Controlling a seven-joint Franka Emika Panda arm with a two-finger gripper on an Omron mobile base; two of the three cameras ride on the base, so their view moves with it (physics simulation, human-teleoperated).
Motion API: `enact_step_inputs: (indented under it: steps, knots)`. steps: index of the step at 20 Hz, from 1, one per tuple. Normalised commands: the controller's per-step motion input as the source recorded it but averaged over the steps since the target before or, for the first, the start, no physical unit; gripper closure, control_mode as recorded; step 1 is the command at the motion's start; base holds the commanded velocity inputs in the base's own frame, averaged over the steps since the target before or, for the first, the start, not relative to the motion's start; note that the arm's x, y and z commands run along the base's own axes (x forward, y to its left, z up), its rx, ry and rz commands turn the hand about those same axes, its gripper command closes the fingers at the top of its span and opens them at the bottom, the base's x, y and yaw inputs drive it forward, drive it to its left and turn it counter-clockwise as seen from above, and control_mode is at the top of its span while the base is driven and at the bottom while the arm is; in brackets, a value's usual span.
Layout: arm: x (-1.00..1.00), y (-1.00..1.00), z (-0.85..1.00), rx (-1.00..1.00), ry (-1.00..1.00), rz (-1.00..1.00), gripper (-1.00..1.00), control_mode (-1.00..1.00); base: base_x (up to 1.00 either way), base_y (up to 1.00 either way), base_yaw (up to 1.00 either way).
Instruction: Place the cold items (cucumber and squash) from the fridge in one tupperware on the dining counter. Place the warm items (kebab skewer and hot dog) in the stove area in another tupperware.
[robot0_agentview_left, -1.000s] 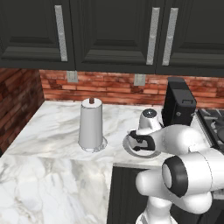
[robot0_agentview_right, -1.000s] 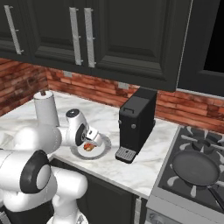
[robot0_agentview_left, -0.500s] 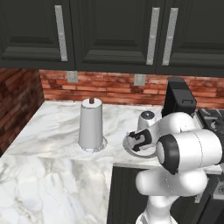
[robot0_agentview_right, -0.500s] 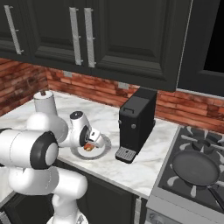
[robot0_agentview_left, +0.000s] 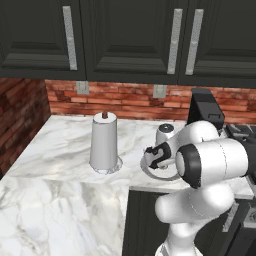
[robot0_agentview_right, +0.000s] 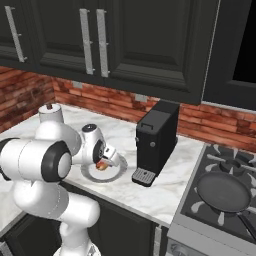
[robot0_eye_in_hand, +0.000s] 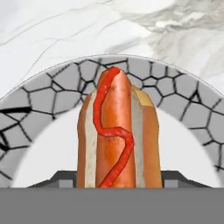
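Raised slightly since before, the gripper (robot0_eye_in_hand: 117, 186) holds the hot dog (robot0_eye_in_hand: 117, 131) just off the plate (robot0_eye_in_hand: 39, 100).

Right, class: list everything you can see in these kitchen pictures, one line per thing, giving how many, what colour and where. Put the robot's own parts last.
hot dog: one, brown sausage in a tan bun with a red sauce line, held between the fingers just off the plate.
plate: one, white with a grey crackle rim, on the counter left of the coffee machine.
paper towel roll: one, white, upright on the counter.
coffee machine: one, black, on the counter beside the stove.
frying pan: one, dark, on the stove.
stove: one, dark grates, right end of the counter.
counter: one, white marble.
cabinets: dark, above the brick wall.
gripper: one, down over the plate, a finger on each side of the hot dog.
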Motion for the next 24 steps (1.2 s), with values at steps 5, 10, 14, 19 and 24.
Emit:
enact_step_inputs:
  steps: [5,10,14,19,24]
  knots:
    - [-0.66,0.0,0.18,0.02,-0.36,0.0,1.0,-1.0,0.0,0.0,0.0]
    - [-0.76,0.0,0.71,0.0,-0.27,0.0,1.0,-1.0,0.0,0.0,0.0]
    - [-0.53,0.02,1.0,0.04,0.0,0.0,1.0,-1.0,0.0,0.0,0.0]
    - [-0.7,0.08,0.77,0.01,0.0,0.0,1.0,-1.0,0.0,0.0,0.0]
    - [-0.73,0.11,0.71,0.0,0.0,0.0,1.0,-1.0,0.0,0.0,0.0]
